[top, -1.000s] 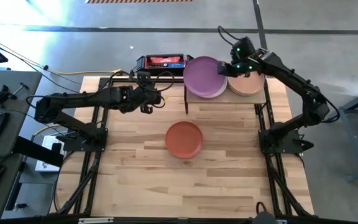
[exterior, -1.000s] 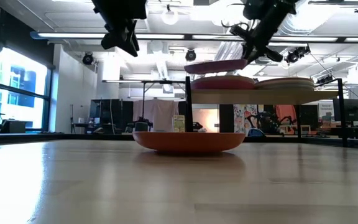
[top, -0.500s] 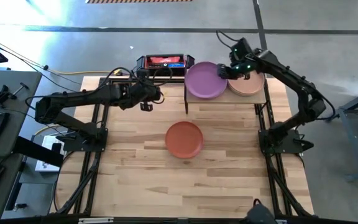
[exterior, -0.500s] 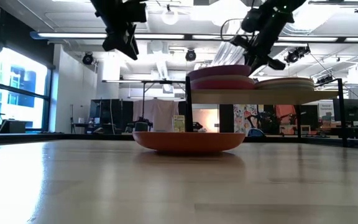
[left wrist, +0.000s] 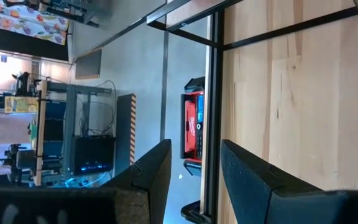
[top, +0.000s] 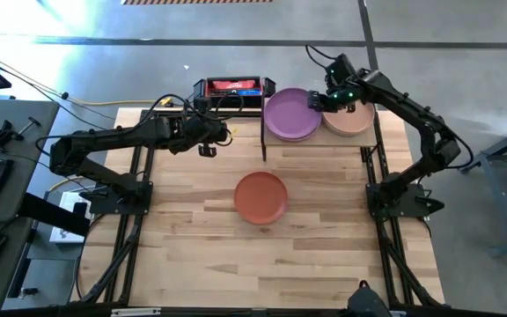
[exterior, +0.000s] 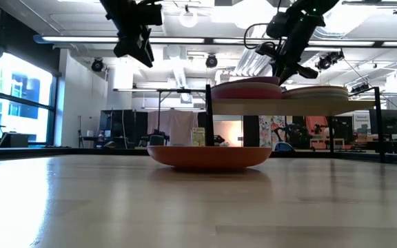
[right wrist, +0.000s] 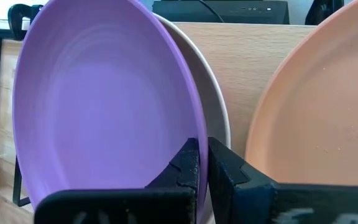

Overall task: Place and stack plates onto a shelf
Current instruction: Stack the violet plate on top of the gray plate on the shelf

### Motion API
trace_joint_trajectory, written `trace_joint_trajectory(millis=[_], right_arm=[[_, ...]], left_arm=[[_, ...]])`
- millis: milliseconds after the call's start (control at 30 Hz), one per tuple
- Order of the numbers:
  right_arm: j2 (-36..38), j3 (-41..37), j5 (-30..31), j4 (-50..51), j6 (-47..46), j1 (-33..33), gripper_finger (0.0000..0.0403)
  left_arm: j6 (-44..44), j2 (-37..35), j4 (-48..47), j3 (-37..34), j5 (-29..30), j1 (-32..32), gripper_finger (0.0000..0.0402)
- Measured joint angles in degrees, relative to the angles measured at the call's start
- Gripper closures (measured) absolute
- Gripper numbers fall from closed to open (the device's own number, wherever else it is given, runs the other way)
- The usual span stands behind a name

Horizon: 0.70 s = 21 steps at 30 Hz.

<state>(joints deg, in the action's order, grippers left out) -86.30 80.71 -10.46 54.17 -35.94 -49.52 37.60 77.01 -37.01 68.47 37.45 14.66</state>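
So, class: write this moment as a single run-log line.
right gripper: shut on purple plate, on shelf stack | left gripper: open, empty, above table | terracotta plate: on table

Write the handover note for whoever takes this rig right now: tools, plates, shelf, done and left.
Right tool: shut on the purple plate, which lies on the left stack on the shelf; not yet released.
Left tool: open, empty, raised over the table's back left.
Peach plate tops the shelf's right stack.
Terracotta plate lies alone mid-table.
Left: release the purple plate, then shelve the terracotta one.
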Motion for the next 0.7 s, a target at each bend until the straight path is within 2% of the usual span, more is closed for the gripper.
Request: trace_joint_trajectory(millis=[433,700], right_arm=[[0.00,0.00,0.59,-0.12,0.44,0.00,0.0399],[0.00,0.00,0.57,-0.43,0.16,0.05,0.0328]], left_arm=[[-0.09,0.00,0.01,0.00,0.00,0.00,0.0273],[-1.44,0.00,0.02,0.00,0.00,0.00,0.0273]])
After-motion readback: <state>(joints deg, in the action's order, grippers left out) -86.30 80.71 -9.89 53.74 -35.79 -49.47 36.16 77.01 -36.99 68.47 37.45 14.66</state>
